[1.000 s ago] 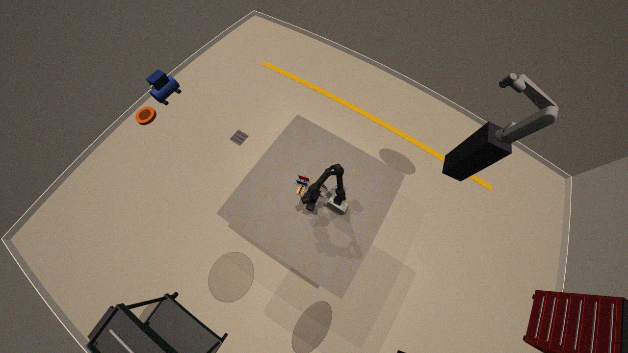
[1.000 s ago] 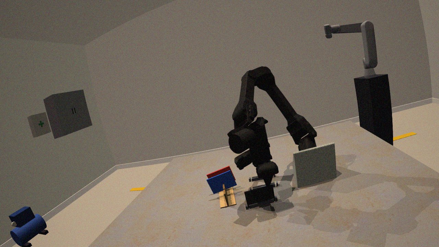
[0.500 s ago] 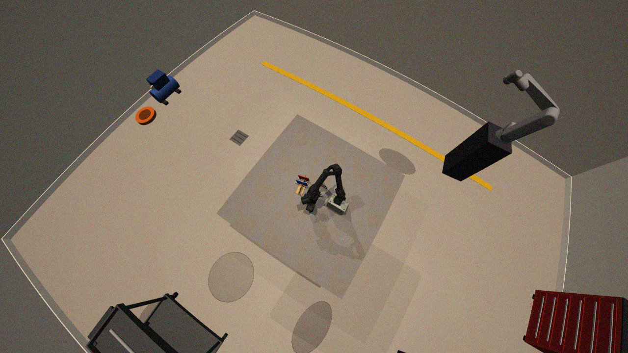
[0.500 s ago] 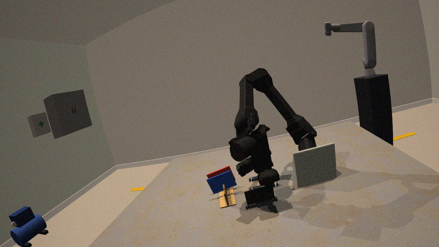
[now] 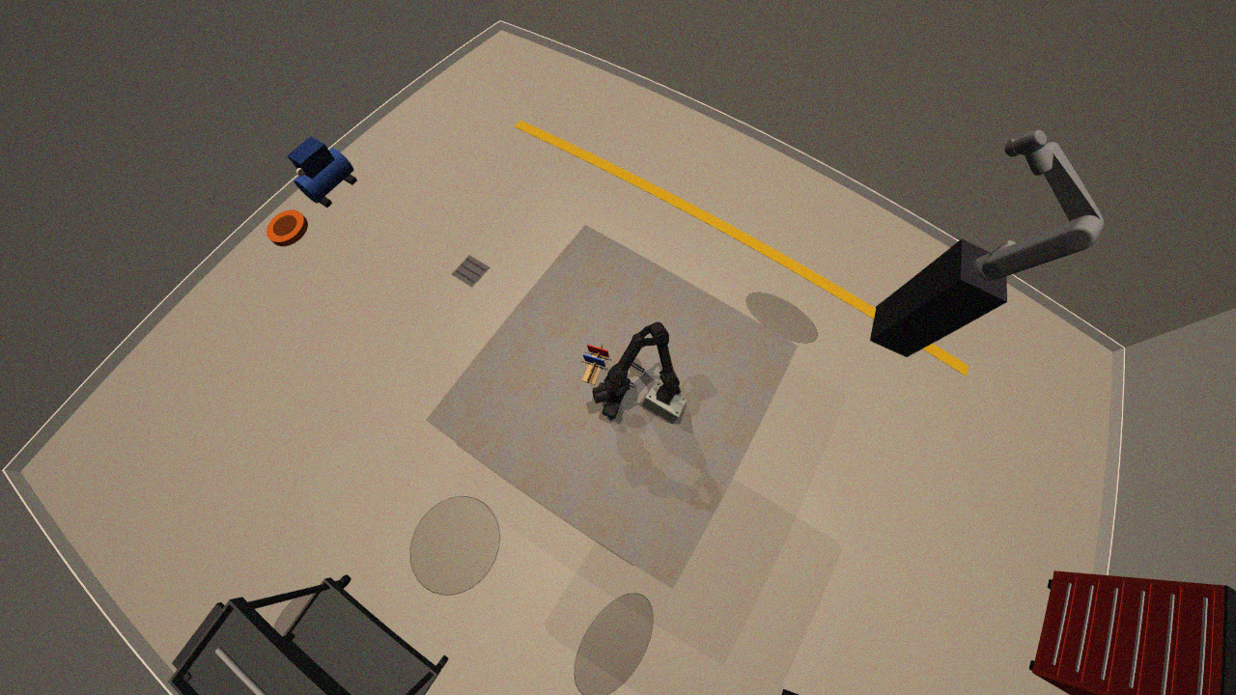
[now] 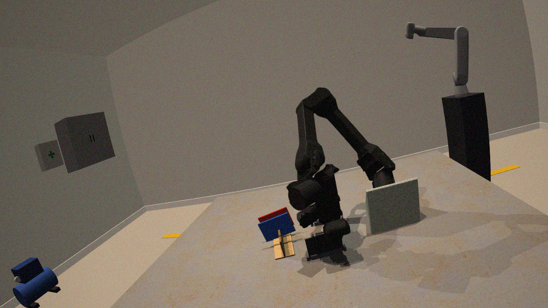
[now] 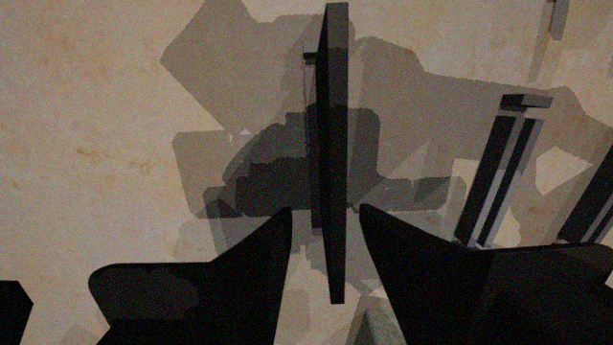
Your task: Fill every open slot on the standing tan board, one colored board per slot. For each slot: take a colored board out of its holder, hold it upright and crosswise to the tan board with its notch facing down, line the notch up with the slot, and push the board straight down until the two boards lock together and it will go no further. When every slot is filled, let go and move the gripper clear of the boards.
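Note:
The tan board (image 5: 591,373) (image 6: 281,245) stands on its base. A blue board (image 5: 593,360) (image 6: 276,227) and a red board (image 5: 598,350) (image 6: 272,214) stand crosswise on it. Its near part carries no colored board; the slot there is too small to make out. A black board (image 6: 315,247) (image 7: 338,144) stands upright in its holder, right of the tan board in the exterior view. My gripper (image 6: 336,247) (image 7: 325,213) is open and points down, one finger on each side of the black board's upper edge, with a gap on both sides in the wrist view.
Two empty holders, a nearer one (image 7: 500,177) and a farther one (image 7: 590,206), stand right of the black board in the wrist view. My arm's base has an upright grey-green plate (image 6: 394,206). The tan board's assembly is left of the arm in the exterior view.

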Action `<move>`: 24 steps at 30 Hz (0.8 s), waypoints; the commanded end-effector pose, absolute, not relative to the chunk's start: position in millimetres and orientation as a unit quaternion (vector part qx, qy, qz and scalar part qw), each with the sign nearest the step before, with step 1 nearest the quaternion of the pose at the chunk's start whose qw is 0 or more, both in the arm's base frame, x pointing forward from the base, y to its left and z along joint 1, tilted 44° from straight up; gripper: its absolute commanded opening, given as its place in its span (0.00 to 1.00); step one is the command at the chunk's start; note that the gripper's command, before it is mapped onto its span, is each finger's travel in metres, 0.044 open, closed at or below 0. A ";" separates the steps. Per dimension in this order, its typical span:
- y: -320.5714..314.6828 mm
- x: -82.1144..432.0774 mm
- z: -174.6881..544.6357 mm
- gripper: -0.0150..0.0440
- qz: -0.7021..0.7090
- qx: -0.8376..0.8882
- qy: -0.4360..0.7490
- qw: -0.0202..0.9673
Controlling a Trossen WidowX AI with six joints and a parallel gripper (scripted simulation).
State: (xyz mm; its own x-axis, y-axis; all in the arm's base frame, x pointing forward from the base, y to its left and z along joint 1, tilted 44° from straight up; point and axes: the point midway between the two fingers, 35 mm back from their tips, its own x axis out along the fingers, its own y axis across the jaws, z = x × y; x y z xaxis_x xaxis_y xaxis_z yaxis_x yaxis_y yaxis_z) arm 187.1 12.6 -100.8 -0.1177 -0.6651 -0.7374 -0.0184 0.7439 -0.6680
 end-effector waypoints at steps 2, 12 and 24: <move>8.0 184.9 -103.9 0.53 -0.262 -0.248 0.702 0.615; 8.0 184.9 -103.9 0.25 -0.262 -0.248 0.702 0.615; 17.0 186.7 -94.3 0.25 -0.262 -0.248 0.702 0.615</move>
